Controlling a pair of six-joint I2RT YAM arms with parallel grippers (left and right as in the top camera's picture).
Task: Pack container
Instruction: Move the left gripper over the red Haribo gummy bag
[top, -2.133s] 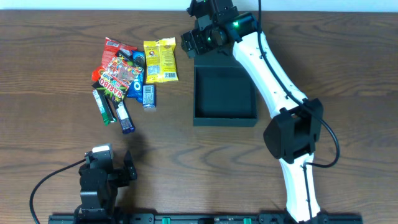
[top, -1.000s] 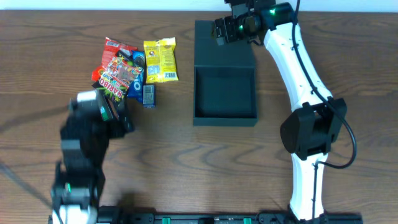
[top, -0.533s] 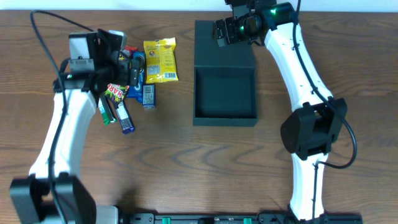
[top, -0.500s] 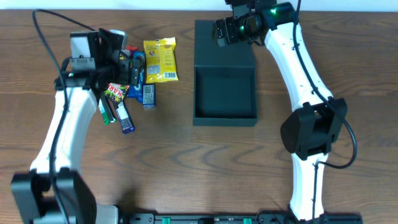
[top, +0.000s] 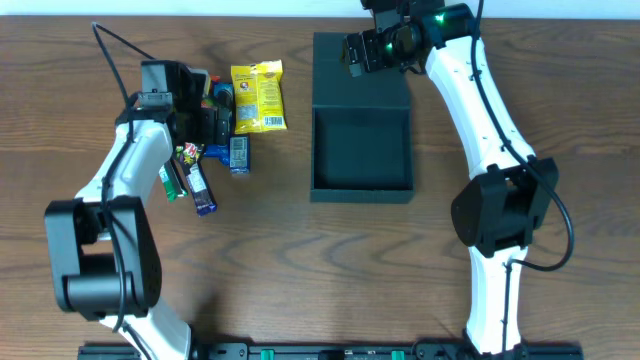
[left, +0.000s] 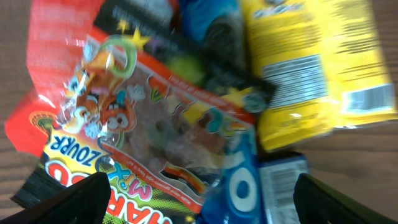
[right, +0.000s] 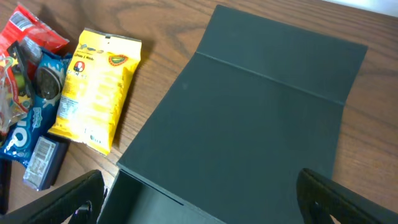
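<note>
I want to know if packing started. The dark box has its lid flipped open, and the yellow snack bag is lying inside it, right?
Not quite. The dark box does have its lid flipped open, but the yellow snack bag is lying on the table beside it, not inside. The overhead view shows the box empty.

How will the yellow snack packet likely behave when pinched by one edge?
The yellow snack packet looks like thin crinkled film, so probably floppy and light. Its glossy surface may slip. Lying flat, it should not roll.
</note>
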